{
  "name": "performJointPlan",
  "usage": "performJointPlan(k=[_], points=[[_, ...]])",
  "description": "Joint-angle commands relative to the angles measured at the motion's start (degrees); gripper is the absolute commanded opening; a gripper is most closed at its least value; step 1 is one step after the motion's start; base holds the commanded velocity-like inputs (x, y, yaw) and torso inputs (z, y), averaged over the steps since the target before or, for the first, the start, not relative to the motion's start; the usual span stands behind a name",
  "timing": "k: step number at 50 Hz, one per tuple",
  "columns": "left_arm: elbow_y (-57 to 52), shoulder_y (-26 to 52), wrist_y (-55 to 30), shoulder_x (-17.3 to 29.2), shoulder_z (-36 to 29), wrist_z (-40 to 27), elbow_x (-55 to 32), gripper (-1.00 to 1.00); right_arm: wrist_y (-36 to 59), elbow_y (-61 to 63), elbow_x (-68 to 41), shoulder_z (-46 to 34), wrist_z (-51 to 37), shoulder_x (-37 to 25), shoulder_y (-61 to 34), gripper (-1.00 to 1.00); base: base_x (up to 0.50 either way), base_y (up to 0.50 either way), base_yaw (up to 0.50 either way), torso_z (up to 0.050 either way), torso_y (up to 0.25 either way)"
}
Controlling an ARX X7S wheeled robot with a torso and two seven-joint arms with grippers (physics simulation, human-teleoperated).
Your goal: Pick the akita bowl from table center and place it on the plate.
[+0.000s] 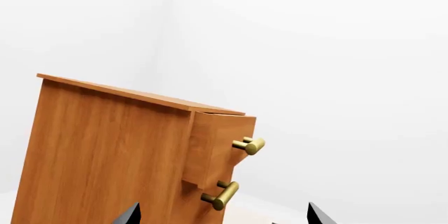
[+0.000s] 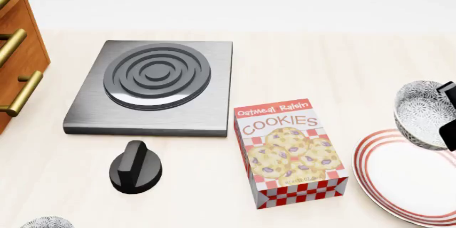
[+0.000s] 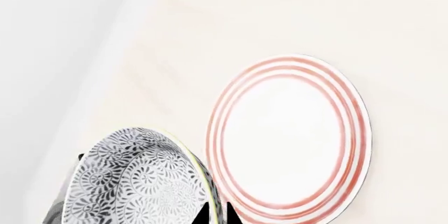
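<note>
The plate (image 2: 409, 177) lay bare and open from above; the cookie box (image 2: 291, 152) stood just beside it.

Not much of my rig visible: left gripper (image 1: 222, 214) is just two pointy black fingertips, right gripper (image 2: 449, 115) the same.

hotplate (image 2: 153, 86) rear left; knob (image 2: 135, 168) before it; cookie box (image 2: 289, 150) centre; wooden drawers (image 2: 16, 52) far left
</note>
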State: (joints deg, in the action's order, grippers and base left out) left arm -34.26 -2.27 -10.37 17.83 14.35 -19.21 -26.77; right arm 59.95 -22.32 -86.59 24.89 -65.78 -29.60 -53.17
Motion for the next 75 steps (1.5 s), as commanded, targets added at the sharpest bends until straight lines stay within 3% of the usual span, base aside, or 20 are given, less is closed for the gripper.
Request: performJointPlan(k=[1, 23, 32, 49, 53, 75], points=[[0.1, 0.0, 0.3, 0.2, -0.4, -0.1, 0.2, 1.0, -2.2, -4.2, 3.4, -2.2, 2.6, -1.1, -1.6, -1.0, 0.0, 0.0, 0.0, 0.0, 0.0], [-0.5, -1.3, 4.8, 0.9, -2.1, 2.2, 3.3, 1.0, -5.0, -7.3, 5.7, -3.1, 7.0, -1.2, -1.6, -1.0, 0.0, 0.0, 0.0, 0.004, -0.077], [-0.8, -1.6, 5.3, 0.6, -1.1, 2.7, 0.2, 1.0, -5.3, -7.8, 5.8, -3.1, 7.4, -1.4, -1.8, -1.0, 0.0, 0.0, 0.0, 0.005, -0.111], [0.1, -1.8, 6.9, 0.8, -2.9, 1.1, 7.4, 1.0, -5.1, -6.8, 5.5, -3.1, 7.3, -1.4, -1.3, -1.0, 0.0, 0.0, 0.0, 0.0, -0.124], [0.0, -1.6, 5.7, 0.6, -1.9, 0.9, 3.9, 1.0, -5.2, -7.0, 5.4, -3.0, 7.5, -1.6, -1.4, -1.0, 0.0, 0.0, 0.0, 0.0, -0.186], [-0.6, -1.5, 5.1, 1.2, -1.9, 0.2, 3.4, 1.0, -9.7, -15.2, 10.3, -6.0, 13.1, -1.7, -6.1, -1.0, 0.0, 0.0, 0.0, 0.0, 0.0]])
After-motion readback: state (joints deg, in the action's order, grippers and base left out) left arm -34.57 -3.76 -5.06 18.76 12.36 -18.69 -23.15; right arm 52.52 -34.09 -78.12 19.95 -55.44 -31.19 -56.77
